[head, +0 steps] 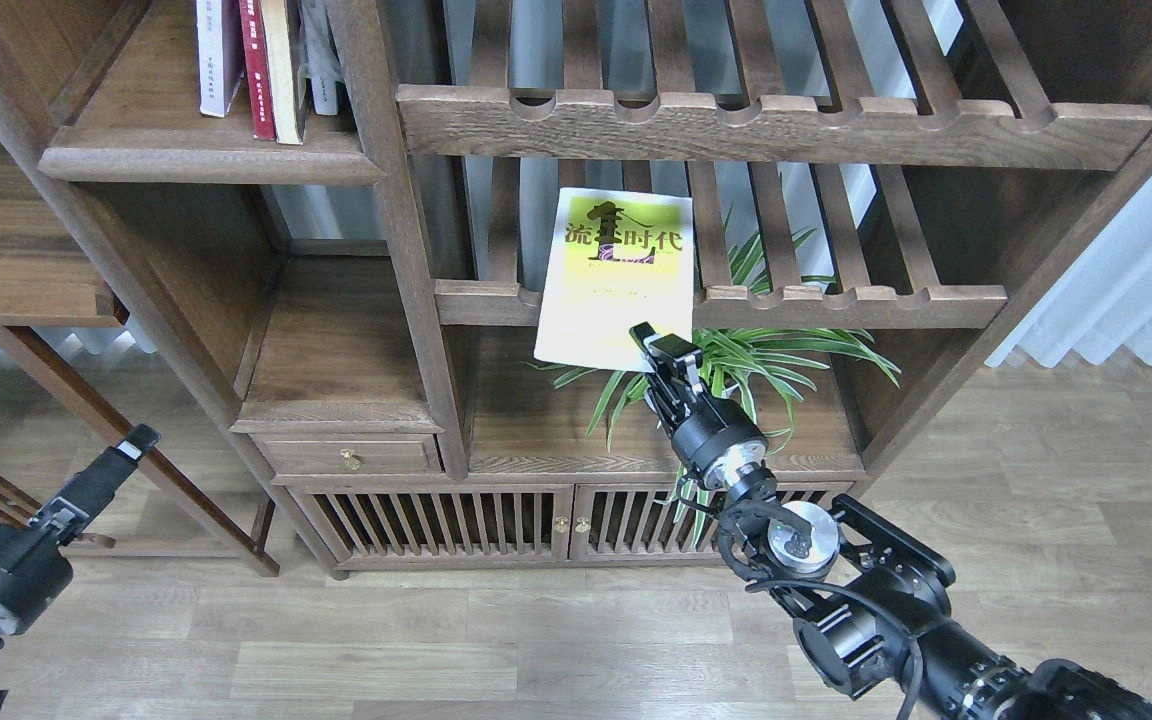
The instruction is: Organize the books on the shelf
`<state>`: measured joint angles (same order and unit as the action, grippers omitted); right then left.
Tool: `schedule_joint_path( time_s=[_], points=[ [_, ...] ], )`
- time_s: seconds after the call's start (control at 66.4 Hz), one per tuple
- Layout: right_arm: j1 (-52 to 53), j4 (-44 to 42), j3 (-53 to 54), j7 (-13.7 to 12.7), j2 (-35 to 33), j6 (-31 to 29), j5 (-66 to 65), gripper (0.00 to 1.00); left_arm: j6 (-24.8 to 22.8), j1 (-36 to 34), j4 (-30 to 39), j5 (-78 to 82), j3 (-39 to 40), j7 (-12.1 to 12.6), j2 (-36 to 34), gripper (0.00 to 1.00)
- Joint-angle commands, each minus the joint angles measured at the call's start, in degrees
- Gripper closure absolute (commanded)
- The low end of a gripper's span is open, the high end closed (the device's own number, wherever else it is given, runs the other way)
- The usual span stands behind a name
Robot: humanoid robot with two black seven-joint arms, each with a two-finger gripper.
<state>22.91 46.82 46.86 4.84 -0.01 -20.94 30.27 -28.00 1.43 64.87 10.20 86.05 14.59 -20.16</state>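
Note:
A yellow-green book (616,275) with dark Chinese characters lies face up on the lower slatted rack, its near end overhanging the front rail. My right gripper (658,345) is shut on the book's near right corner. On the shelf (206,160) at upper left stand a white-lavender book (219,60) and a dark red book (258,70), upright beside other spines. My left gripper (133,445) hangs low at the left, far from the books, empty, its fingers too dark and small to read as open or shut.
Two slatted racks with notched rails (776,125) cross the cabinet's right half. A striped green plant (766,350) stands right behind my right gripper. A drawer (348,458) and slatted doors (496,520) sit below. The floor is wood.

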Motion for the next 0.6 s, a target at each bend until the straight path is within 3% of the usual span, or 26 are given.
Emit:
schedule_joint_path(
  time_s=[0.0, 0.392, 0.587],
  points=[
    [-0.5, 2.8, 0.0, 0.0, 0.0, -1.2, 0.0, 0.95, 0.0, 0.1, -0.3, 0.0, 0.2, -0.1, 0.1, 0.1],
    [-16.1, 21.5, 1.7, -1.7, 0.0, -2.3, -0.8, 0.95, 0.0, 0.2, -4.2, -3.5, -0.4, -0.2, 3.5, 0.05],
    [-23.2, 26.9, 4.5, -2.5, 0.0, -4.2, -2.6, 0.95, 0.0, 0.2, -4.5, -3.6, -2.0, -0.2, 4.1, 0.01]
  ],
)
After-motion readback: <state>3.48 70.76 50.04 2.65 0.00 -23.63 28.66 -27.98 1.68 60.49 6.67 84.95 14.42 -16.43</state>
